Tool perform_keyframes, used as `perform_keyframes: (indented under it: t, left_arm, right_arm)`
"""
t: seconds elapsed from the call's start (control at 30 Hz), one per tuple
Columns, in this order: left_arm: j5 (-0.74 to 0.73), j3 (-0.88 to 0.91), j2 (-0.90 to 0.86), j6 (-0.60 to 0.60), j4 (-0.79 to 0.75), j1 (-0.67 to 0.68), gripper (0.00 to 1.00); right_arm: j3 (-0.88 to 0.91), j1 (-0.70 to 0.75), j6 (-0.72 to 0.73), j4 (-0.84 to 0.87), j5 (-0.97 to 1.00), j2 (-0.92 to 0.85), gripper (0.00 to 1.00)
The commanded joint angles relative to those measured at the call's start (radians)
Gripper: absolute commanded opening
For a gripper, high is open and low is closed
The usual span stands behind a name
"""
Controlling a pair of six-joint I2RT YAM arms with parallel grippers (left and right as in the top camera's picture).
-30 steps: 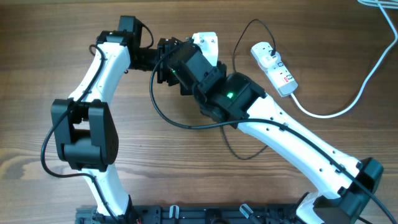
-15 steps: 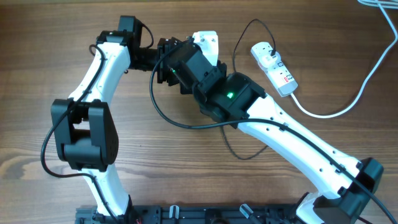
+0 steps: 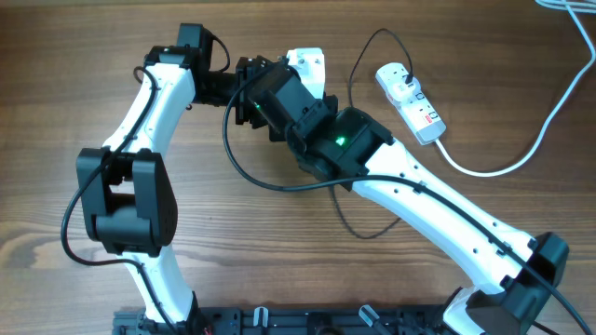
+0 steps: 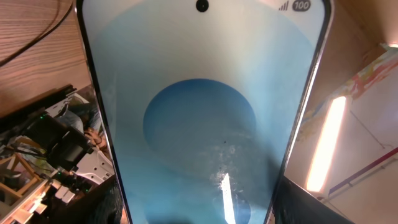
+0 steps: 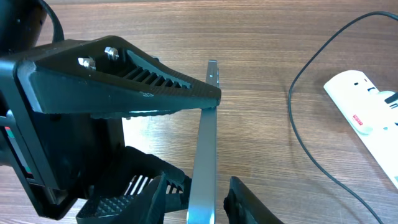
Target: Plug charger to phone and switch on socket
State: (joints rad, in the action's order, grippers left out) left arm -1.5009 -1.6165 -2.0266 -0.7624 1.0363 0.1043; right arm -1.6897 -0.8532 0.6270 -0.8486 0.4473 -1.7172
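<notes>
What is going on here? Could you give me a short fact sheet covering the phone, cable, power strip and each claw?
phone: held up where the two arms meet, screen lit
left claw: shut on the phone
right claw: open, fingers either side of the phone's thin edge
charger: thin black cable lying on the table; tip not visible
socket: on the table to the right, adapter plugged in; switch state unclear
</notes>
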Motion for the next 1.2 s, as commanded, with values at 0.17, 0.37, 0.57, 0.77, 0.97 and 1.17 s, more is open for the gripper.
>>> perform_keyframes:
  t: [0.17,0.37,0.57,0.77,0.97,1.17]
  left_arm:
    - [-0.032,-0.018,0.045,-0.002,0.000,-0.002,0.66]
    - [-0.032,-0.018,0.045,-0.002,0.000,-0.002,0.68]
    - [-0.032,-0.018,0.045,-0.002,0.000,-0.002,0.76]
    - [-0.031,-0.018,0.045,-0.002,-0.001,-0.008,0.92]
    - [-0.032,-0.018,0.045,-0.002,-0.001,-0.013,0.81]
    - [-0.045,-0.018,0.045,-0.010,0.000,-0.013,0.68]
  right_arm:
    - [-0.010,0.000,0.002,-0.001,0.023,-0.014,0.17]
    - [-0.010,0.000,0.007,0.000,0.023,-0.014,0.05]
    - [-0.010,0.000,0.238,0.008,0.053,-0.011,0.05]
    - [-0.010,0.000,0.669,0.009,0.127,0.015,0.05]
    - [-0.010,0.000,0.961,0.006,0.118,0.089,0.05]
    - [-0.010,0.000,1.186,-0.061,0.045,0.098,0.04]
